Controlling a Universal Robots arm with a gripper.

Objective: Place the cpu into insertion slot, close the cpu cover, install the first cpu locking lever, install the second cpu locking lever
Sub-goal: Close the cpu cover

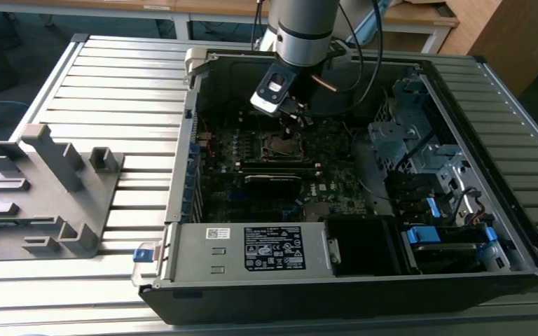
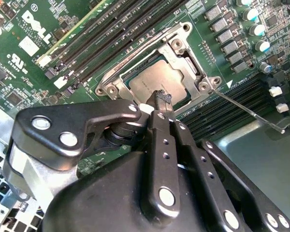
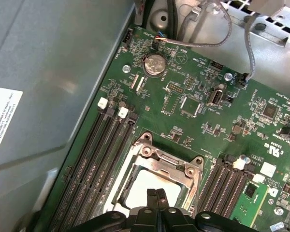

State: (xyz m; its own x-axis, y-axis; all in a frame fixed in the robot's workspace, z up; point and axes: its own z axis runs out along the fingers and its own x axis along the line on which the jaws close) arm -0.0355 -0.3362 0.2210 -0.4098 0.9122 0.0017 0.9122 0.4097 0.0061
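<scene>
The pale silver cpu [image 2: 152, 79] lies flat in the insertion slot [image 1: 283, 145] on the green motherboard. The silver cpu cover [image 2: 181, 46] lies down around it, its cut-out showing the chip. In the first wrist view the cpu [image 3: 142, 186] and cover [image 3: 166, 164] sit just past my fingertips. A thin wire locking lever [image 2: 246, 112] sticks out sideways from one corner of the socket, away from the frame. My gripper [image 2: 162, 98] hangs close over the chip's edge, shut, with nothing between its fingers. It also appears from outside as gripper [image 1: 293, 115] and from the wrist as gripper [image 3: 157, 195].
Long black memory slots [image 2: 130, 34] flank the socket on both sides. The grey case wall [image 3: 48, 72] rises close beside the slots. A power supply [image 1: 250, 248] and drive cage [image 1: 409, 133] border the board. A grey fixture [image 1: 45, 189] stands on the table at the exterior view's left.
</scene>
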